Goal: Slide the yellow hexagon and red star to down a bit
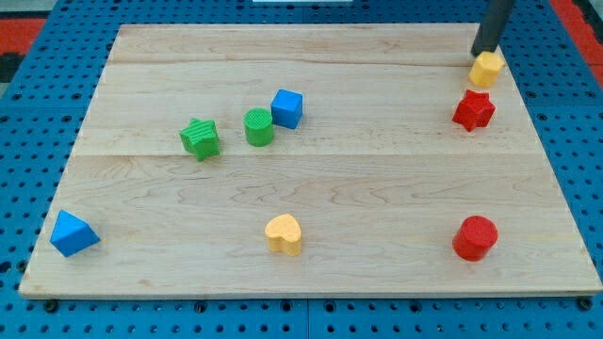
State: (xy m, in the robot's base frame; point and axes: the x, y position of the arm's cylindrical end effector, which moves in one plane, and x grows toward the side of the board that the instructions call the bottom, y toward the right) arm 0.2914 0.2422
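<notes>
The yellow hexagon (487, 69) sits near the view's top right of the wooden board (377, 188). The red star (473, 110) lies just below it, a little to the left, with a small gap between them. My tip (483, 53) comes down from the view's top right and stands right at the hexagon's upper edge, touching or nearly touching it.
A blue cube (287, 107), a green cylinder (259, 126) and a green star (200, 138) sit left of centre. A blue triangle (73, 234) lies at the bottom left, a yellow heart (283, 234) at bottom centre, a red cylinder (474, 237) at bottom right.
</notes>
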